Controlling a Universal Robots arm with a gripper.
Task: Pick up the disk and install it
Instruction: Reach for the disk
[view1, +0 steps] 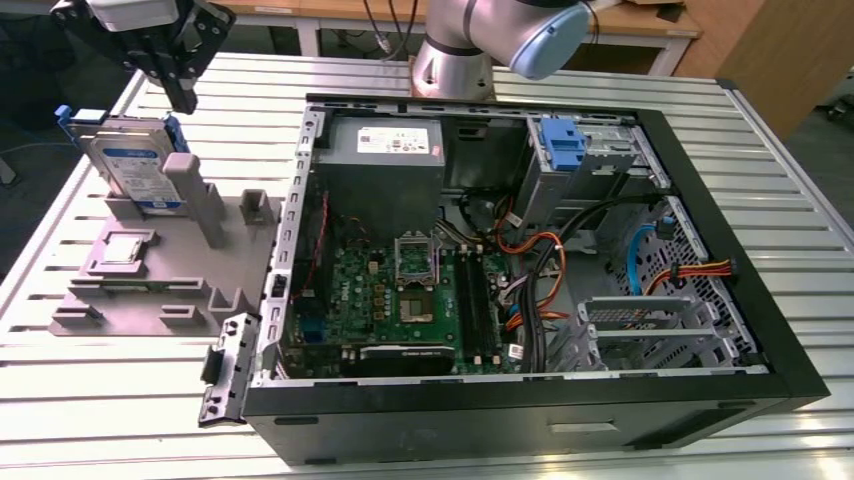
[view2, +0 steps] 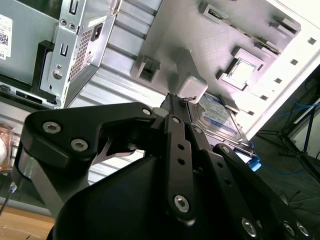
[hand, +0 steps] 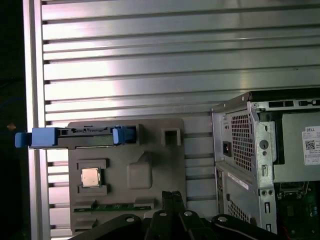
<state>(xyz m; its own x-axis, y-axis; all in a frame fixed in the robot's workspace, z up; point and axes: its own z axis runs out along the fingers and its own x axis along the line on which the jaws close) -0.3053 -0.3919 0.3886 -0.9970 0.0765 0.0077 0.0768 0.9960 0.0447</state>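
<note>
At the exterior view's left end of the worktop (view1: 107, 400), the disk (view1: 127, 160) stands on edge in a slot of a grey holder block (view1: 147, 270), label side facing the camera. Its blue carrier shows at the upper corners. In the first wrist view the disk (hand: 85, 131) is seen edge-on from above, with a blue tab at each end. In the second wrist view its label side (view2: 217, 117) faces a grey post of the block (view2: 220, 45).

The gripper (view1: 184, 100) hangs just above the disk's upper edge, near the corner toward the exterior view's right, and holds nothing. Its jaws are pressed together with no gap in both wrist views (view2: 173, 96) (hand: 172, 194).

The same block (hand: 160, 165) carries a square silver processor chip (view1: 120, 248) in a recess near the middle, also seen in the first wrist view (hand: 90, 177). A thin green strip (hand: 112, 207) lies in a groove along 1 edge.

Just beside the block, toward the exterior view's right, an open computer case (view1: 534, 400) lies on its side on the slatted metal worktop. Inside it are a green motherboard (view1: 400, 290), a grey power supply (view1: 387, 140) and a blue carrier (view1: 561, 140) seated in a drive bay. The arm's base (view1: 467, 50) stands behind the case.
</note>
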